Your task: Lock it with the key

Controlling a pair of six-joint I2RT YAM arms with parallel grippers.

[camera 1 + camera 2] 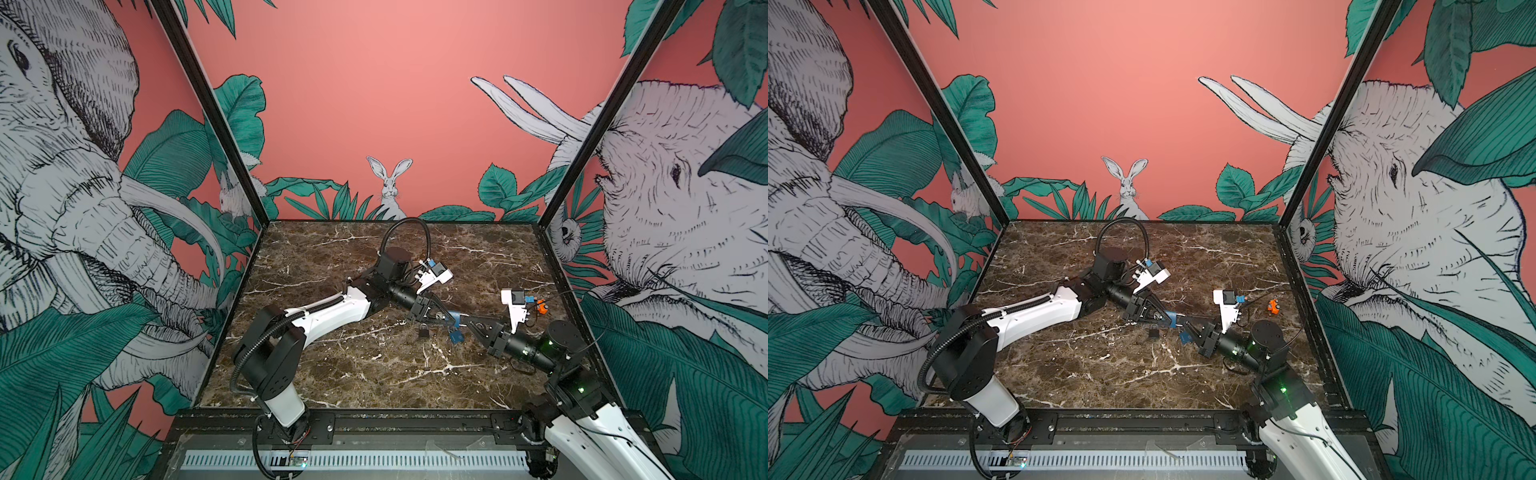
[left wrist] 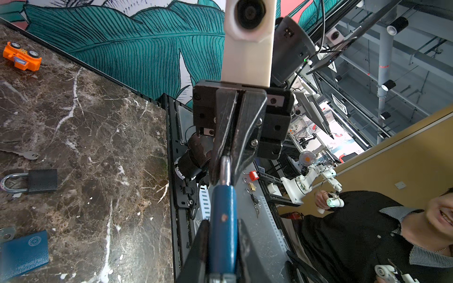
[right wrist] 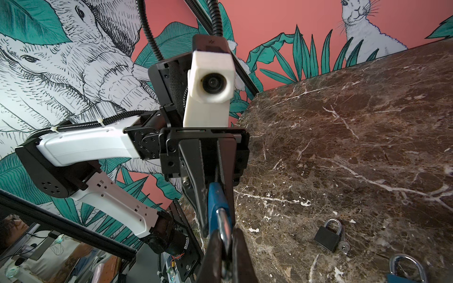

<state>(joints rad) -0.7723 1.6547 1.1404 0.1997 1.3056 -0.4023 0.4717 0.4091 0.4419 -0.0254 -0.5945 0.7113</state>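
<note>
Over the dark marble surface (image 2: 103,117), the two arms meet tip to tip. The left tool (image 2: 223,221) pinches the body of a blue padlock (image 2: 223,205). The right tool (image 3: 226,235) is pressed together on the padlock's silver shackle (image 3: 224,220). The key (image 2: 30,154) lies flat on the surface, just beside a black padlock (image 2: 41,181) and apart from both tools.

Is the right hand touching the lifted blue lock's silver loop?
Touching. The left wrist view shows the right hand pinching the silver loop of the blue lock.
</note>
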